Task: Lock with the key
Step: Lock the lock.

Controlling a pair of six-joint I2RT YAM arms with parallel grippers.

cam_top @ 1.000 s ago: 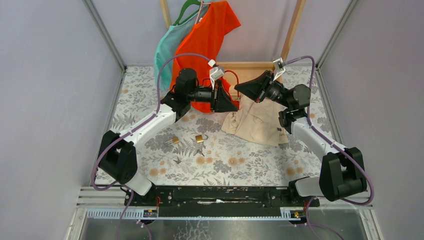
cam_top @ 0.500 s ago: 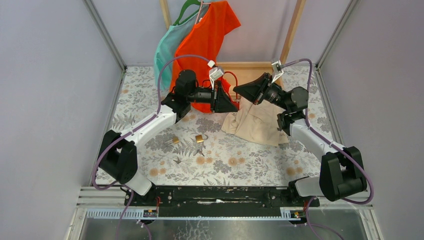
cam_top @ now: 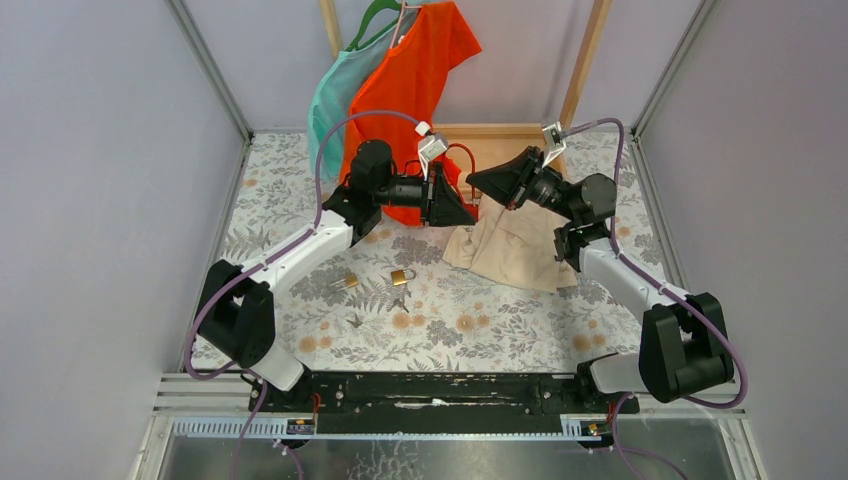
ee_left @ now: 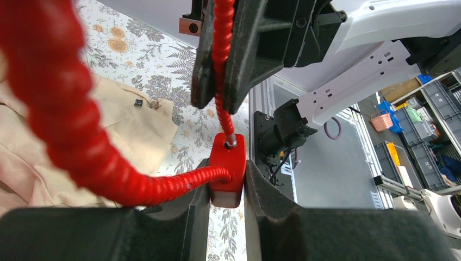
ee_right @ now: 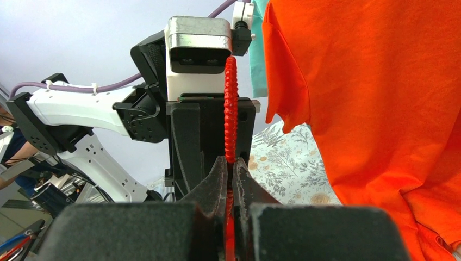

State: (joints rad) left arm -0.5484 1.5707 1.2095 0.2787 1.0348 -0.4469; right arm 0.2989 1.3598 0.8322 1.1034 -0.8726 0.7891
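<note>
My left gripper (cam_top: 462, 208) (ee_left: 226, 187) is shut on the red body of a cable lock (ee_left: 227, 168), held in the air over the table's back middle. Its red coiled cable (ee_left: 70, 125) loops out and up. My right gripper (cam_top: 480, 180) (ee_right: 231, 174) is shut on that red cable (ee_right: 231, 114), facing the left gripper closely. The cable end with a metal tip (ee_left: 230, 142) stands at the top of the lock body. A brass padlock (cam_top: 401, 275) and a second small lock (cam_top: 345, 282) lie on the floral table, with small keys (cam_top: 398, 302) (cam_top: 354, 320) beside them.
A beige garment (cam_top: 515, 245) lies under the right arm. An orange shirt (cam_top: 415, 70) and a teal one (cam_top: 335, 100) hang from a wooden rack (cam_top: 585, 60) at the back. Grey walls close both sides.
The right gripper has barely moved over the first half second; since then nothing visibly moved.
</note>
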